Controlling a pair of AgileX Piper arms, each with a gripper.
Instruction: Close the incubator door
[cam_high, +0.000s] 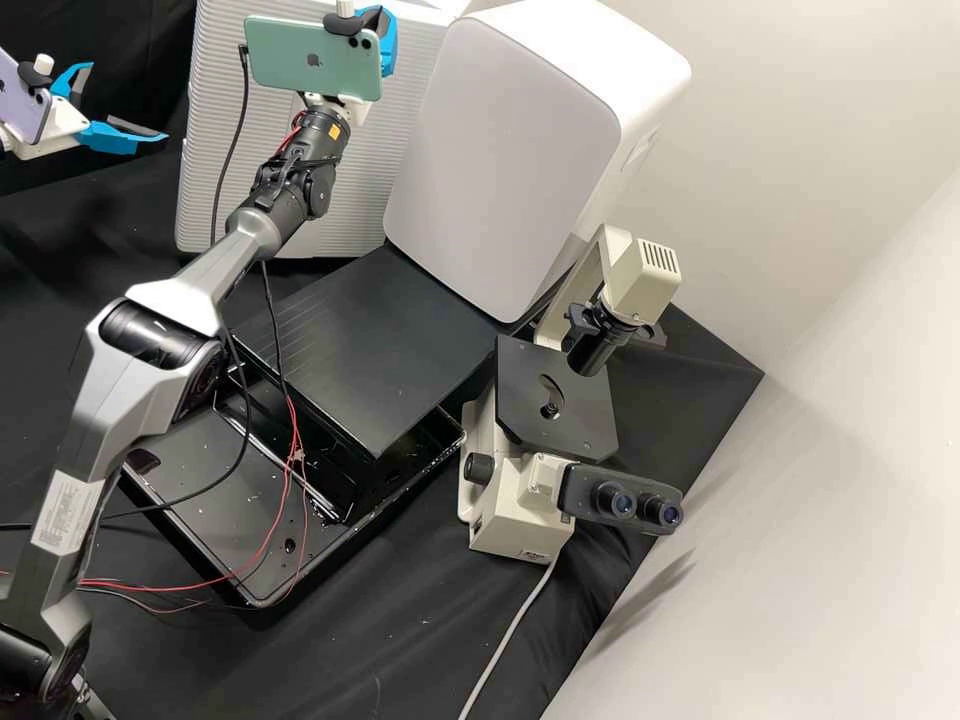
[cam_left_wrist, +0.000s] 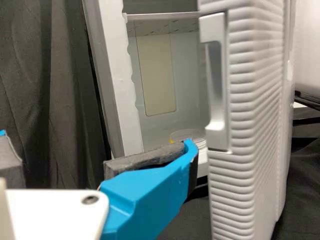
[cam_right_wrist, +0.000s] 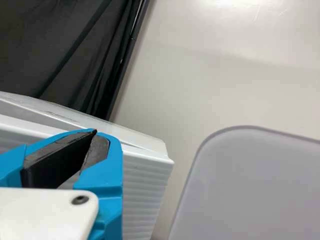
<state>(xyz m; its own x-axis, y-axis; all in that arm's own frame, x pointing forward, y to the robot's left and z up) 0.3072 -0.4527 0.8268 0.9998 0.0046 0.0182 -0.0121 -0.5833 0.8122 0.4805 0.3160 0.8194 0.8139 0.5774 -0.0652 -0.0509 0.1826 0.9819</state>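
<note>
Step in hand, by judgement: getting the right end effector ready to push the door (cam_left_wrist: 250, 100). Task is standing unfinished; the door is hanging ajar at the upper left of the high view, its incubator (cam_left_wrist: 112, 65) showing a lit gap. Left end effector is sitting wide open, holding nothing; whether it is touching the door, cannot tell. Right end effector (cam_right_wrist: 95, 132) is sitting shut at the tips, gripping nothing, near the top centre-left of the high view. Next move is probably calling for the right one to be pressing the door home. A finger lingering inside would be risking a pinch.

Materials: door is showing hard white ridges, closely stacked, with a smooth, recessed upright handle (cam_left_wrist: 216, 30). Inside wall (cam_left_wrist: 187, 80) is looking pale and smooth; a clear round dish (cam_left_wrist: 192, 135) is lying low within. Blue fingers are carrying dull grey pads. White box (cam_high: 500, 150), upper centre, is showing smooth, rounded corners. Black cloth (cam_high: 400, 600) is creasing over the tabletop, lower centre.
</note>
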